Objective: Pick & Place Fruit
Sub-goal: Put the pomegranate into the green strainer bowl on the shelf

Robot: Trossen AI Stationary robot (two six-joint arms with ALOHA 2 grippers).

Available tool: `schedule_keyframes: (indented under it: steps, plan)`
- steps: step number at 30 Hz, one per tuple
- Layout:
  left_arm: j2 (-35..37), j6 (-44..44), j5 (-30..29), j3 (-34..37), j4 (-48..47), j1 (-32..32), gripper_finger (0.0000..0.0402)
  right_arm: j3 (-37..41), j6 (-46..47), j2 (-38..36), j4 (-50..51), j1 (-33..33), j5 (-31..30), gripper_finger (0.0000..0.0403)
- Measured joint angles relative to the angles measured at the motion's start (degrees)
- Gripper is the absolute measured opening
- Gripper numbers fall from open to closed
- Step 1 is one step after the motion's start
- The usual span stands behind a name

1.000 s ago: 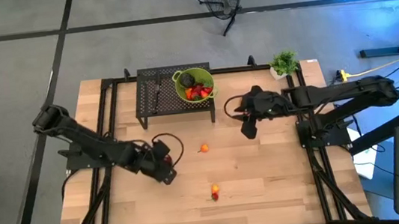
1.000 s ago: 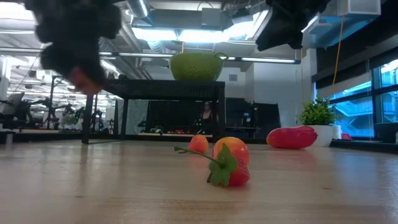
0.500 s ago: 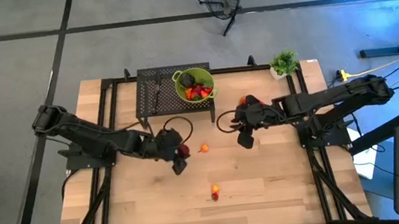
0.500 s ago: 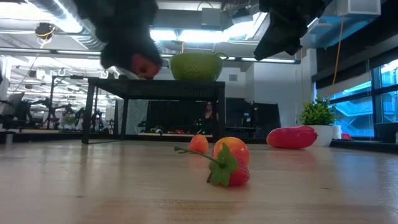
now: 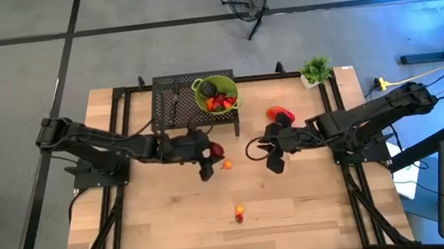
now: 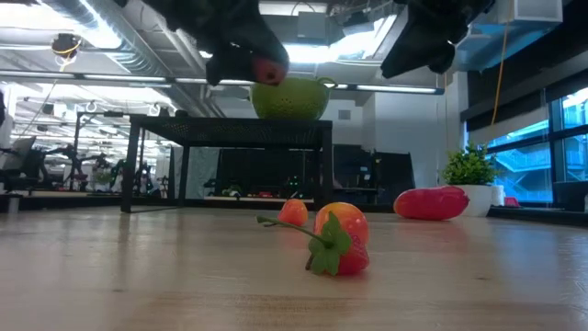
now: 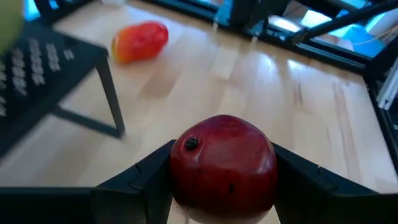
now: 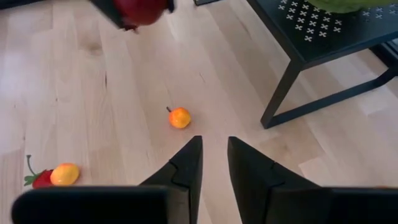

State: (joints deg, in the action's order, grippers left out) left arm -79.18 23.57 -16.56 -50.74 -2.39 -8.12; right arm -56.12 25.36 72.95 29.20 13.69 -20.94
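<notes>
My left gripper (image 5: pixel 213 152) is clamped on a round dark-red fruit (image 7: pixel 222 168), held above the table near the black mesh stand (image 5: pixel 171 105) bearing the lime-green bowl (image 5: pixel 216 92), where several fruits (image 5: pixel 219 102) already sit. My right gripper (image 8: pixel 210 162) hovers slightly open, empty. Two orange fruits (image 5: pixel 227 165), a strawberry (image 5: pixel 239 215) and a glossy red oblong (image 5: pixel 280 115) remain.

wooden table (image 5: pixel 299 208) | black rack (image 5: pixel 171 105) | plant (image 5: pixel 315 69) | red oblong fruit (image 5: pixel 280 115) | orange fruits (image 5: pixel 226 164) | strawberry (image 5: pixel 238 215)
</notes>
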Motion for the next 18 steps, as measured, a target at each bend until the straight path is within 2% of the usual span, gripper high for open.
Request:
schedule_keyframes:
  steps: [9,18]
  plan:
    - [0.89,-9.03,0.00,-0.15,5.09,5.21,0.0212,0.02,0.15,0.00,0.01,2.30,-2.66,0.0066]
    - [4.57,-16.40,0.05,-3.61,4.92,8.88,0.0212,0.00,0.36,0.00,-0.41,2.28,-4.64,0.0056]
